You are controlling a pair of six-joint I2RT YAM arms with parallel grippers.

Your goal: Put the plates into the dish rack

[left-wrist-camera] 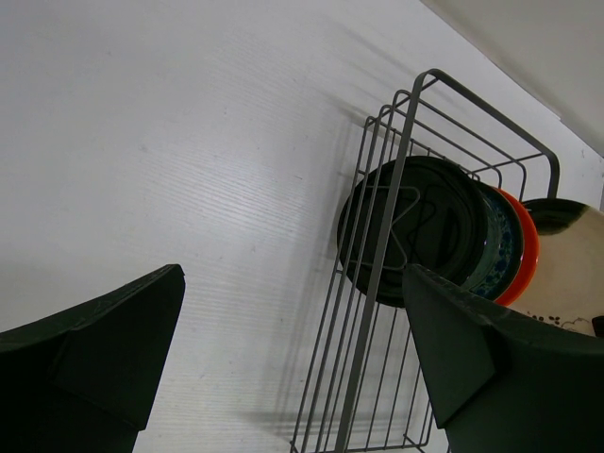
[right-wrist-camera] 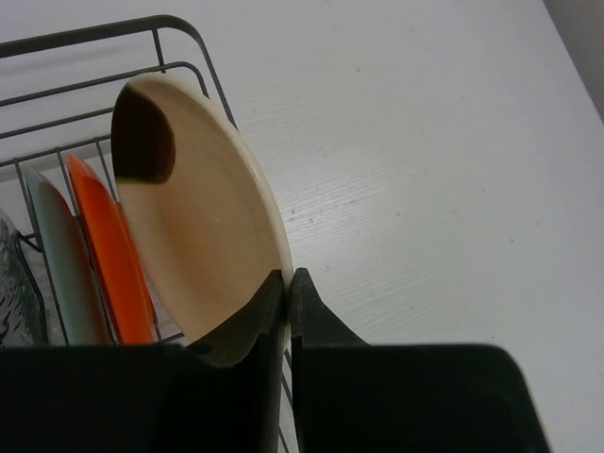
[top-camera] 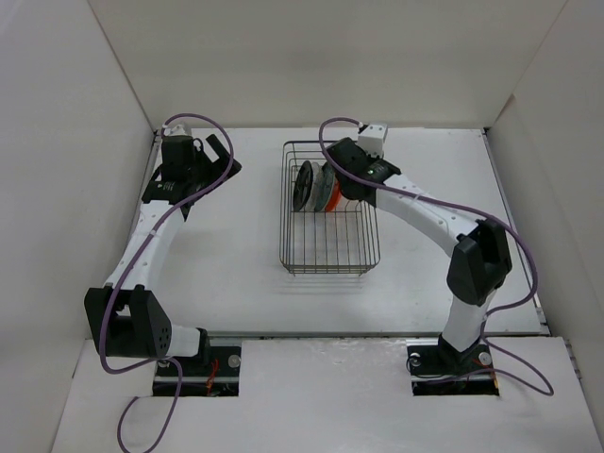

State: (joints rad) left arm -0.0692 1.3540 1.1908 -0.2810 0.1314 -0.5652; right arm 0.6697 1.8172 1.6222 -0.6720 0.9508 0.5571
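Note:
The dish rack [top-camera: 330, 236] of dark wire stands mid-table. In its far end stand, on edge, a black plate [left-wrist-camera: 415, 226], a teal plate [left-wrist-camera: 500, 250] and an orange plate [right-wrist-camera: 109, 255], with a pale plate [right-wrist-camera: 57, 269] between the black and teal ones. My right gripper [right-wrist-camera: 289, 276] is shut on the rim of the cream plate [right-wrist-camera: 198, 236] with the dark mark, holding it upright over the rack's right side, next to the orange plate. My left gripper [left-wrist-camera: 293, 274] hangs open and empty, left of the rack [left-wrist-camera: 396, 189].
White walls close in the table on the left, back and right. The right arm [top-camera: 425, 212] arches over the rack's right side. The near half of the rack holds no plates.

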